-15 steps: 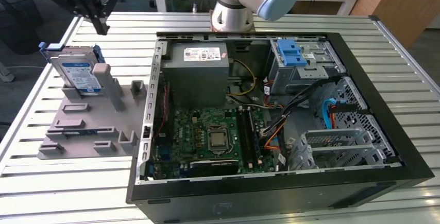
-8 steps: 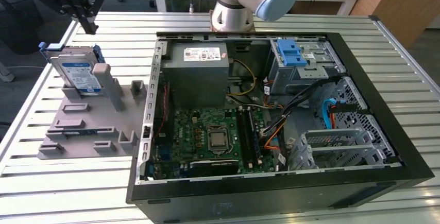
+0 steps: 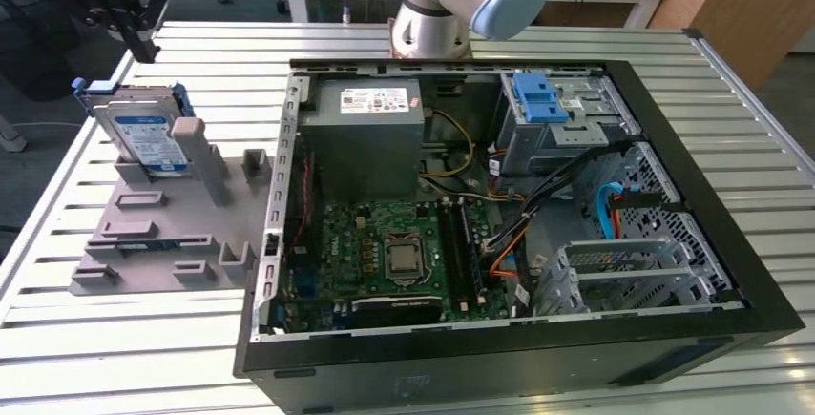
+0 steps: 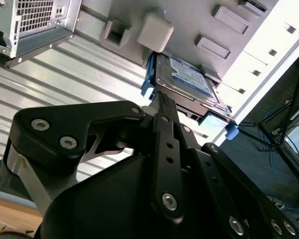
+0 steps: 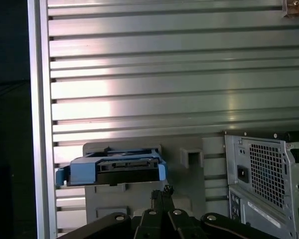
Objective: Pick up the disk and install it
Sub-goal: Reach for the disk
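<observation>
Blue-and-white label (image 3: 147,148) on the disk (image 3: 137,127), propped in the grey fixture (image 3: 153,234) at the exterior view's left, also caught in the second wrist view (image 4: 189,74): rows of print there, none of it legible. White sticker (image 3: 373,102) on top of the power-supply box (image 3: 369,157) inside the open computer case (image 3: 510,358), small dark markings, unreadable too. No word, number or sign made out anywhere.

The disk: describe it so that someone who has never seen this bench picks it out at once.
Beside the open computer case, on the exterior view's left, lies a grey fixture plate. At its far end the disk stands propped on edge. Among plain grey blocks, it alone is silver metal with a blue-and-white label and blue side rails.
</observation>
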You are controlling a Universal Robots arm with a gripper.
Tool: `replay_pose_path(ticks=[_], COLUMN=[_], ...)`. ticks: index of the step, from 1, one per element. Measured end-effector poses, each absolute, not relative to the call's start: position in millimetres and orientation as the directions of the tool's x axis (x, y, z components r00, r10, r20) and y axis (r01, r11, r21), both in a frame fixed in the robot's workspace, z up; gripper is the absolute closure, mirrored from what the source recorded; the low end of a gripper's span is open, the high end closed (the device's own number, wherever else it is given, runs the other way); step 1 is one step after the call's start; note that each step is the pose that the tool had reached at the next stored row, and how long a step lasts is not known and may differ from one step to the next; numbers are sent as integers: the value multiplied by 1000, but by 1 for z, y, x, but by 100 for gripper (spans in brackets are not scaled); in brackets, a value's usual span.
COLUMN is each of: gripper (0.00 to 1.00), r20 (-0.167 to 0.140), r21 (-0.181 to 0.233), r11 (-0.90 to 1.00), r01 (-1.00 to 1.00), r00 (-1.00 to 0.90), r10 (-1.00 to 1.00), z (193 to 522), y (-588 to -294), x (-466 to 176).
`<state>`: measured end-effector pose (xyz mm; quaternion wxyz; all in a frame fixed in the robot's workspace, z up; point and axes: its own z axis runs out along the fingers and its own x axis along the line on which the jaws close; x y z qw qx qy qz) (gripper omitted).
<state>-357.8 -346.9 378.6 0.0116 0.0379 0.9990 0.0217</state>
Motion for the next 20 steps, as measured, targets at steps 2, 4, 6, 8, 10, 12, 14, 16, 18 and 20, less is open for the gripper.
replay_pose_path(ticks=[2, 4, 6, 8, 10, 12, 14, 16, 18, 20], gripper=[89, 89, 89, 89, 89, 89, 89, 89, 89, 89], r20=[-20, -19, -14, -7, -2, 0, 1, 1, 2, 2], r21=[44, 44, 44, 43, 43, 42, 42, 42, 42, 42], r11=[996, 996, 996, 996, 996, 996, 996, 996, 996, 996], r01=[75, 75, 76, 76, 76, 76, 76, 76, 76, 76], r00=[-997, -997, -997, -997, -997, -997, -997, -997, -997, -997], r10=[76, 76, 76, 76, 76, 76, 76, 76, 76, 76], z=[378, 378, 378, 377, 377, 376, 376, 375, 375, 375], y=[-346, -345, -345, -344, -343, -342, -342, -342, -342, -342], x=[-363, -368, -372, -375, -379, -382, -384, -386, -388, -390])
